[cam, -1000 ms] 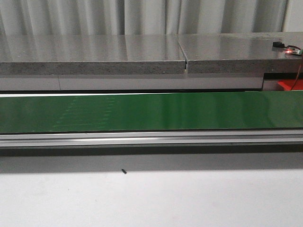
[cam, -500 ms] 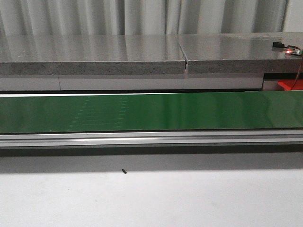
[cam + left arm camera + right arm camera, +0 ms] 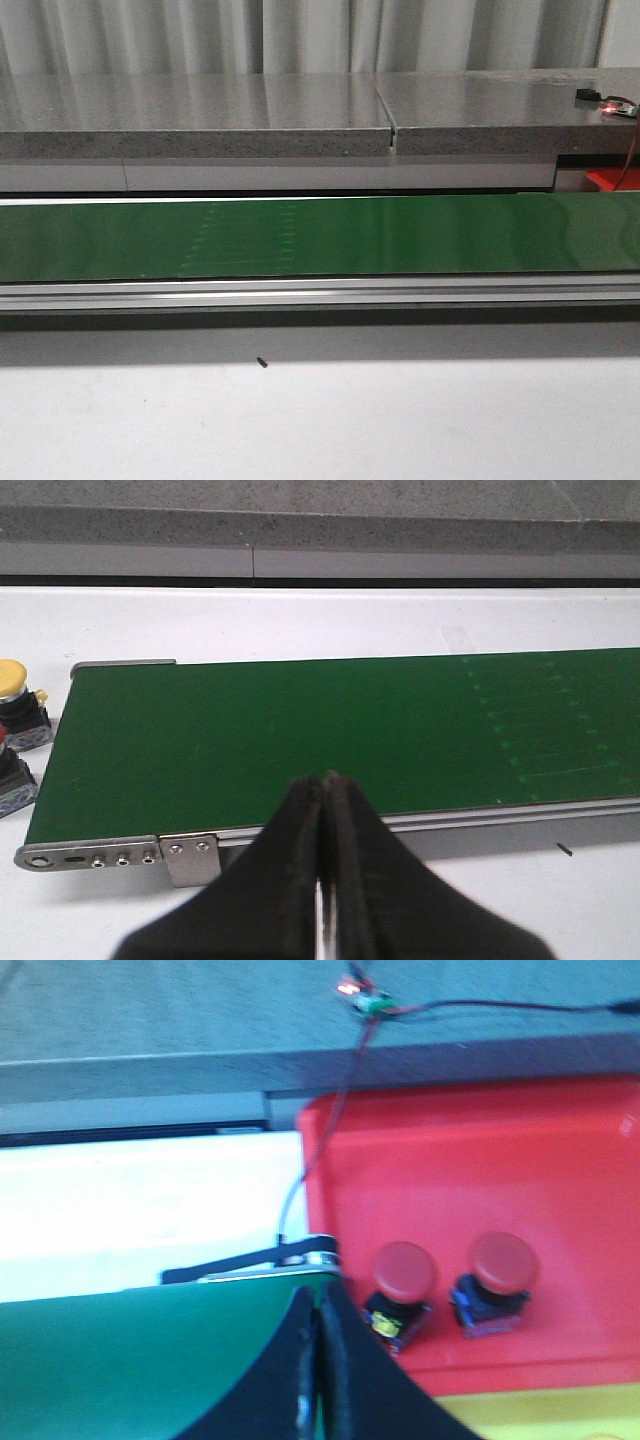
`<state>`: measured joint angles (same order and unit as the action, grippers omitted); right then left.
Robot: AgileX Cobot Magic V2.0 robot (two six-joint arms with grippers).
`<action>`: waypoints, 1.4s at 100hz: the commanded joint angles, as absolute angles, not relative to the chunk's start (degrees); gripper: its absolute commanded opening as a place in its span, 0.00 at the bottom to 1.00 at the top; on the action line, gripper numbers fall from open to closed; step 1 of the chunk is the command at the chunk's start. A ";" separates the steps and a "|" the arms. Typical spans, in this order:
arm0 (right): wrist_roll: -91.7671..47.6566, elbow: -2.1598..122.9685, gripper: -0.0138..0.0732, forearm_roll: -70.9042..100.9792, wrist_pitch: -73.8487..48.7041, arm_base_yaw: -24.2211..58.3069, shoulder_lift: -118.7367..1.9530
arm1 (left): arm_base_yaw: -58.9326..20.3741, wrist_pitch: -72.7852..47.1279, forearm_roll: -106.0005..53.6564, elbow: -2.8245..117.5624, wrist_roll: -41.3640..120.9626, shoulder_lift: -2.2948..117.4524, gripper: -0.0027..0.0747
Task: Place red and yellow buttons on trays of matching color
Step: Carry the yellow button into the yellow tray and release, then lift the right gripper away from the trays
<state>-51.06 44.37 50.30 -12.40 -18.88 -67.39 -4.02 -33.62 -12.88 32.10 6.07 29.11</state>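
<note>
On red tray (image 3: 560,1170), 2 red buttons (image 3: 404,1269) nr front edge.

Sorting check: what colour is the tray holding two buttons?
Red tray, clearest in the right wrist view.

Even, diffuse overhead lighting in all views. Front view: sharp focus; the green conveyor belt (image 3: 320,238) carries a broad pale sheen toward 3 o'clock, and its aluminium rail (image 3: 320,293) shows a bright streak of glare. A soft shadow band lies on the white desk (image 3: 320,420) just below the rail. Left wrist view: belt crisp, while the dark left pincer (image 3: 323,880) at 6 o'clock is out of focus. Right wrist view: blurred throughout, colours saturated; the red tray (image 3: 480,1170) and red buttons (image 3: 404,1270) have soft edges.
</note>
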 commanded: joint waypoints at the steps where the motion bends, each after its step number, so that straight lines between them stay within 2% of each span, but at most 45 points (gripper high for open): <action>1: -51.71 45.73 0.08 49.49 -12.05 -17.16 -64.59 | -4.46 -29.19 -13.74 33.68 6.02 29.25 0.01; 55: -51.17 38.88 0.08 47.11 -17.92 -6.98 -51.80 | -4.46 -29.19 -13.74 33.68 6.02 29.25 0.01; 64: -44.31 36.89 0.08 43.37 -19.31 -6.80 -49.34 | -4.46 -29.19 -13.74 33.68 6.02 29.25 0.01; 79: -14.38 33.47 0.08 19.26 -20.41 -6.80 -45.34 | -4.46 -29.19 -13.74 33.68 6.02 29.25 0.01; 85: -6.87 31.92 0.08 11.15 -20.36 -6.80 -43.20 | -4.46 -29.19 -13.74 33.68 6.02 29.25 0.01; 117: -5.11 24.69 0.08 5.39 -19.92 -6.80 -30.76 | -4.46 -29.19 -13.74 33.68 6.02 29.25 0.01; 140: -5.06 24.00 0.08 4.92 -19.52 -6.80 -28.01 | -4.46 -29.19 -13.74 33.68 6.02 29.25 0.01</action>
